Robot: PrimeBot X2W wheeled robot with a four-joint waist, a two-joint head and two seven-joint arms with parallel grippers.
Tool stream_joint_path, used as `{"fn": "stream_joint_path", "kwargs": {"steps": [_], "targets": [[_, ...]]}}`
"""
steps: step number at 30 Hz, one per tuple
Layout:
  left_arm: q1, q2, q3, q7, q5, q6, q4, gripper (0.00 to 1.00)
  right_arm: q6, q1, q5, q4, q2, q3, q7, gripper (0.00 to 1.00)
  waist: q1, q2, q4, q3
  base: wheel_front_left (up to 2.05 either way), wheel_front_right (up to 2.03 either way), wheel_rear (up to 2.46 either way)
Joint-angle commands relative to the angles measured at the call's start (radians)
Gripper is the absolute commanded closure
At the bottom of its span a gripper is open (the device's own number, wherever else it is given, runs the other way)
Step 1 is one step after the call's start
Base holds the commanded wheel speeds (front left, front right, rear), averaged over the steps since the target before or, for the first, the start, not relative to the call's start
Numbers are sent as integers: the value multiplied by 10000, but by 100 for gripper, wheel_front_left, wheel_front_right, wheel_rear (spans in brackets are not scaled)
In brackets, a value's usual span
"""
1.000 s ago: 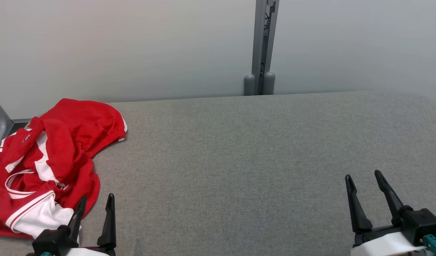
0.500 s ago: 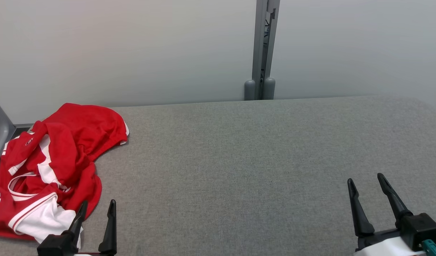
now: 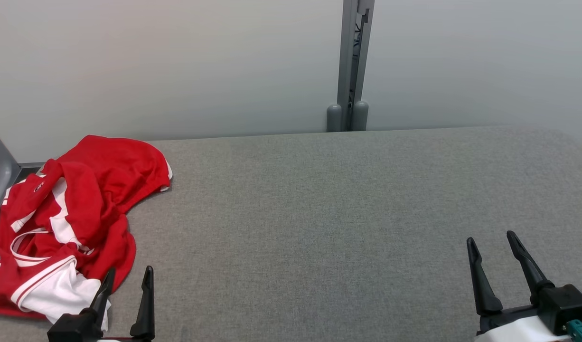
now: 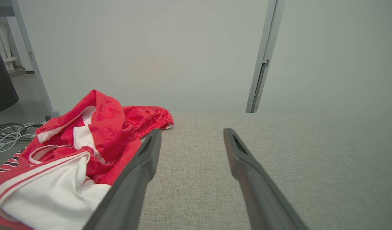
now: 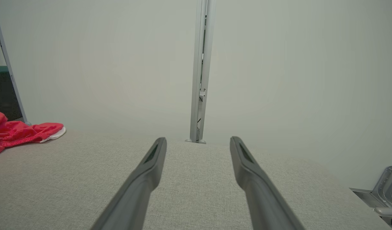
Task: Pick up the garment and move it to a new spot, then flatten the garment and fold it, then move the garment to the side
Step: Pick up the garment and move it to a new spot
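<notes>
Grey-covered bench [image 3: 319, 213], pale wall [image 3: 177, 71] behind: for the pickup, the left fingers [image 3: 145, 299] should advance over a raised fold of the garment [image 3: 82, 204] and close on bunched cloth, not a trailing hem. Both the left fingers and the right fingers [image 3: 479, 275] stand spread wide, holding nothing; the crumpled garment lies just beside the left pair, at the bench's left end.

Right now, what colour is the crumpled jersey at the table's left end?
The jersey is red with white panels and white striped trim, clearest in the head view.
</notes>
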Motion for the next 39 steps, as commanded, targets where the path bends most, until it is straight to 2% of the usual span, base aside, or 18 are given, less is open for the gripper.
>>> {"fn": "stream_joint_path", "kwargs": {"steps": [1,10,15,22,24,25,27,29,34,39], "targets": [[84,35,38,-23,-34,-9,-44,0,19,66,62,-33,-78,-29,-53,0,0,-1,8,11,0,0,0],[45,10,48,-23,-20,-9,-53,0,19,65,62,-45,-78,-105,-53,0,0,-1,122,52,0,0,0],[-221,12,-7,-21,-3,-7,4,0,19,117,97,-67,-73,-93,-53,0,0,-1,562,68,0,0,0],[-418,56,-178,-21,-3,4,223,0,19,133,415,-48,-72,329,-53,0,0,-1,2126,-14,0,0,0],[-338,148,-128,-21,-49,13,310,0,19,161,508,-31,-65,440,-53,0,0,-1,2982,-32,0,0,0],[-338,148,-128,-21,-49,13,310,0,19,161,508,-31,-65,440,-53,0,0,-1,2982,-32,0,0,0],[-301,297,-2,-21,-136,22,379,0,19,111,564,-3,-67,590,-51,0,0,-1,3659,-36,0,0,0],[-228,351,67,-21,-178,20,355,0,17,45,623,18,-69,731,-51,0,0,-1,3951,-36,0,0,0],[-110,360,125,-21,-241,23,224,0,17,-55,667,57,-72,886,-51,0,0,-1,4198,53,0,0,0],[-270,290,143,-7,-494,21,223,0,16,-143,618,52,-78,1029,-51,0,0,-1,3990,339,0,0,0]]}}
